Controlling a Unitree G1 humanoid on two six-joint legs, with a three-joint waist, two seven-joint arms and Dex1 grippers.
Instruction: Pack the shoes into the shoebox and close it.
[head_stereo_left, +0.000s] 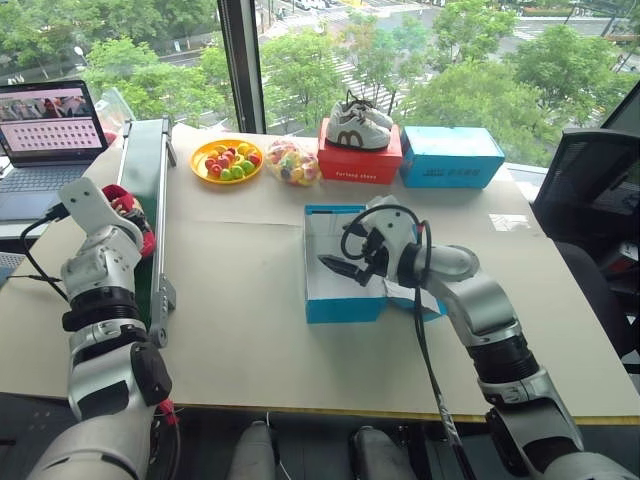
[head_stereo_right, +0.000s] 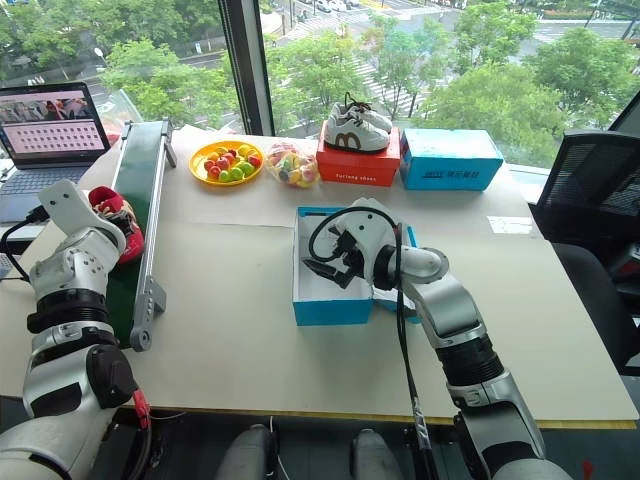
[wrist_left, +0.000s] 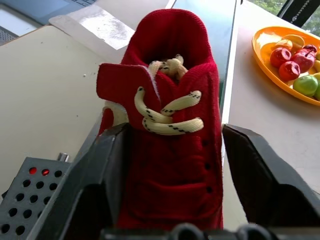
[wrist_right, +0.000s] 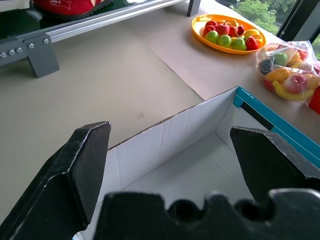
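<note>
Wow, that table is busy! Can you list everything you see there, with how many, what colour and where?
shoe: one seen, red, pale laces, on the green conveyor between the left fingers
shoebox: one, bright blue, open, table centre
conveyor: one, green, left side
fruit plate: one, orange, far side
fruit bag: one, clear, beside plate
red box: one, white sneakers on top
pale blue box: one, beside the red box
laptop: one, far left
left gripper: around the shoe
right gripper: open over shoebox

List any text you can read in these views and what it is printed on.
Red box under the white sneakers: a line of white lettering, too small to read.
Pale blue box: dark print on its front strip, too blurred to read.
Laptop screen: rows of small marks, unreadable.
Open shoebox and red shoe: no lettering visible.
</note>
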